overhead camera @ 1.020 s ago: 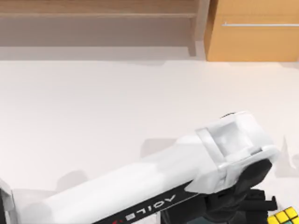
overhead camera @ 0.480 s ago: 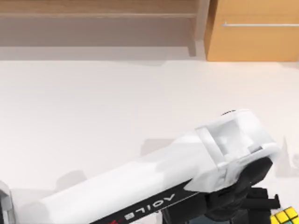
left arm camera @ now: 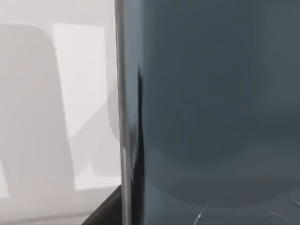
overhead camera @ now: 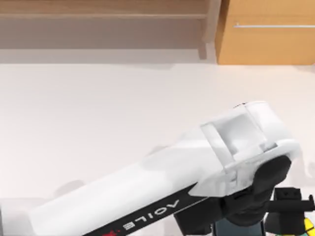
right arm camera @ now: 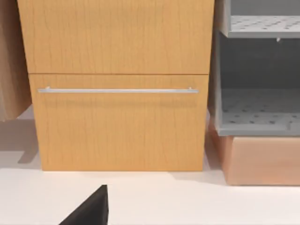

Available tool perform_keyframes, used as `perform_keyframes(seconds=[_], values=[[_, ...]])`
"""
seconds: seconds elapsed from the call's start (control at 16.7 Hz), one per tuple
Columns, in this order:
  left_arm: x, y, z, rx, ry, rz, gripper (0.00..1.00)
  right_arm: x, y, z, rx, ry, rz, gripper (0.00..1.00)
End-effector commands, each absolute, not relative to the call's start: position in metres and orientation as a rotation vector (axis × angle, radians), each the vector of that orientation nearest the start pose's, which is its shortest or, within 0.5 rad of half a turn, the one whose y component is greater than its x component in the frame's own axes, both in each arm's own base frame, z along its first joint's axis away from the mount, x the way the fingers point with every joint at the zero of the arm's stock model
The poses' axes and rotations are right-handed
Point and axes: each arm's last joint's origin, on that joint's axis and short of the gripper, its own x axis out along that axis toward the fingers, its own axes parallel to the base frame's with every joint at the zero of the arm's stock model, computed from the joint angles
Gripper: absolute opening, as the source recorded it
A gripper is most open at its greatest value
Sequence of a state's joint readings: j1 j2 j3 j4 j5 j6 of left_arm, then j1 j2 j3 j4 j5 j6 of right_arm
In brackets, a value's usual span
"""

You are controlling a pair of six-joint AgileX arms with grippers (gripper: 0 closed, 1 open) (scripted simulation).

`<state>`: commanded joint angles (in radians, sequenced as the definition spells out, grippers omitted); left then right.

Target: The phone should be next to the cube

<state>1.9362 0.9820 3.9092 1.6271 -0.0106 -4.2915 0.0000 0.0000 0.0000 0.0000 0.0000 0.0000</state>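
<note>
One arm is at work in this rendered tabletop scene. The white left arm [overhead camera: 162, 187] reaches slantwise across the table [overhead camera: 98, 113] toward the cube [overhead camera: 309, 227]. The cube is a small puzzle with yellow and green tiles. Just a sliver of it peeks out at the near right edge of the top view, mostly covered from above by the arm's black wrist.

The left gripper [overhead camera: 290, 201] hangs directly over and just beside the cube. The phone [overhead camera: 248, 230] appears as a dark blue-grey slab close beside the cube, on the side toward the arm's base, partly under the wrist. In the left wrist view the phone [left arm camera: 211, 112] is a broad, smooth dark surface very near the camera, with pale table and shadows next to it.

Whether the left gripper is clamped on the phone or has let go cannot be told. It is also unclear whether the phone is resting on the table or held slightly above it.

The right arm is idle and well apart from the cube. A dark wedge of the right gripper [right arm camera: 91, 208] sits before a wooden drawer cabinet [right arm camera: 117, 84], and its grip state cannot be told either.

Judging progress: the phone seems to be near the cube already, so the carrying appears largely done. What likely remains is confirming that the phone lies flat, releasing it and withdrawing.
</note>
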Motion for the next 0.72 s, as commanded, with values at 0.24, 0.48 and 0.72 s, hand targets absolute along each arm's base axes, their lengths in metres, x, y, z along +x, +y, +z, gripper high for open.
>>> perform_keyframes(seconds=[0.24, 0.48, 0.72], values=[[0.131, -0.368, 0.234, -0.11, 1.498, -0.238, 0.0, 0.106, -0.001, 0.16, 0.0, 0.0, 0.0, 1.0], [0.129, -0.368, 0.251, -0.154, 1.477, -0.297, 0.0, 0.106, -0.001, 0.16, 0.0, 0.0, 0.0, 1.0], [0.129, -0.367, 0.261, -0.187, 1.459, -0.332, 0.0, 0.106, -0.001, 0.16, 0.0, 0.0, 0.0, 1.0]])
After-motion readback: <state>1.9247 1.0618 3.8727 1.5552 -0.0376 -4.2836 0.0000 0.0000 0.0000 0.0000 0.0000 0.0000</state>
